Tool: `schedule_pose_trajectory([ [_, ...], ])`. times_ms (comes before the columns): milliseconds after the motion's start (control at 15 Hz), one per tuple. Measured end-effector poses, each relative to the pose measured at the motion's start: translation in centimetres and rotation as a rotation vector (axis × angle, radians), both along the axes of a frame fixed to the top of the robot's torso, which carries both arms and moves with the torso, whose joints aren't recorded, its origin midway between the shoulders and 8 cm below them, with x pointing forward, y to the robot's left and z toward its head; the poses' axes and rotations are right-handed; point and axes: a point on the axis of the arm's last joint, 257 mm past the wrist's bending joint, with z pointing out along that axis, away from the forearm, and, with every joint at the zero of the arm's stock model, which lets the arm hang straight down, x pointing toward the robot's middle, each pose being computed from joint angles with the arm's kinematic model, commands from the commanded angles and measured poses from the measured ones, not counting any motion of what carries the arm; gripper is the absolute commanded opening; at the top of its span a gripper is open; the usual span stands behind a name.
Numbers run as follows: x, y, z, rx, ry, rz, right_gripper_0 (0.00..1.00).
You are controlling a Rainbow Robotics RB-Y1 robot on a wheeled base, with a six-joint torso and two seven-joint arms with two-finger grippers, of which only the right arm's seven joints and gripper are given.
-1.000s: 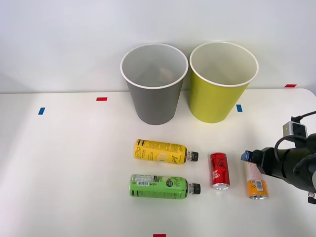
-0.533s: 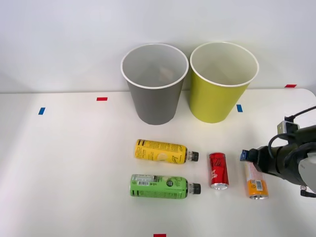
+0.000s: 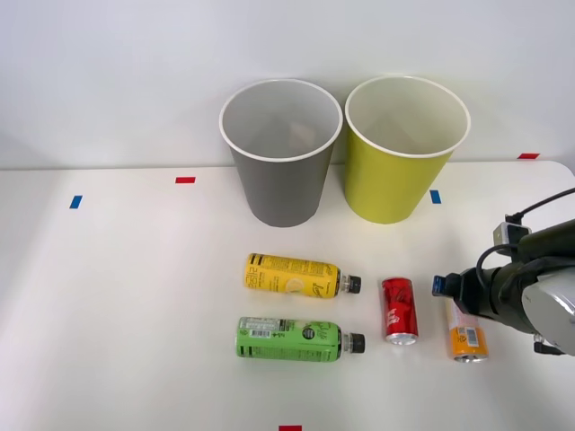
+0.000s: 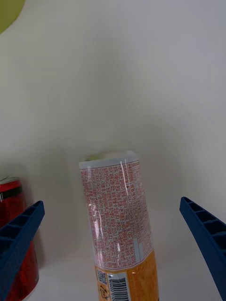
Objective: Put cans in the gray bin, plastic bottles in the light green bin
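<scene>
The slim can [image 4: 120, 221] lies on its side on the white table [image 3: 135, 287], pale pink with fine red print over most of its length and an orange band with a barcode at the lower part; in the front view the slim can [image 3: 466, 341] shows its orange end and silver rim, while its pale upper part is covered by the right gripper [image 3: 442, 285] and its dark wrist. The gripper's blue ribbed fingers [image 4: 19, 235] stand wide apart on either side of the slim can, touching nothing. Just beside it, to the robot's left, lies the short red can [image 3: 400, 310], also on its side; in the wrist view only a cut-off red edge of it shows. Further left lie the yellow-labelled bottle [image 3: 296, 276] and, nearer the robot, the green-labelled bottle [image 3: 295, 339], both with black caps pointing toward the cans. Behind them stand the gray bin [image 3: 280, 171] and the light green bin [image 3: 395, 175], upright, side by side, rims nearly touching. Whether anything lies inside the bins is hard to make out.
</scene>
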Motion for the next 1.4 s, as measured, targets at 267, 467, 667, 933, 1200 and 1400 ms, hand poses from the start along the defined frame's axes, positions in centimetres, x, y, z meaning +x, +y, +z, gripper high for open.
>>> schedule_pose_trajectory([
  [267, 0.4, 0.2, -0.9, -0.004, 0.019, -0.001, 1.0],
  [467, 1.5, 0.4, -2.0, 0.005, 0.016, -0.005, 1.0],
  [667, 2.2, 0.6, -2.6, 0.002, 0.019, -0.017, 1.0],
  [933, 2.2, 0.7, -3.0, -0.011, 0.022, -0.017, 1.0],
  [1200, 2.0, 0.7, -3.3, -0.021, 0.031, -0.017, 1.0],
  [1400, 2.1, 0.3, -4.1, -0.036, 0.037, -0.018, 1.0],
])
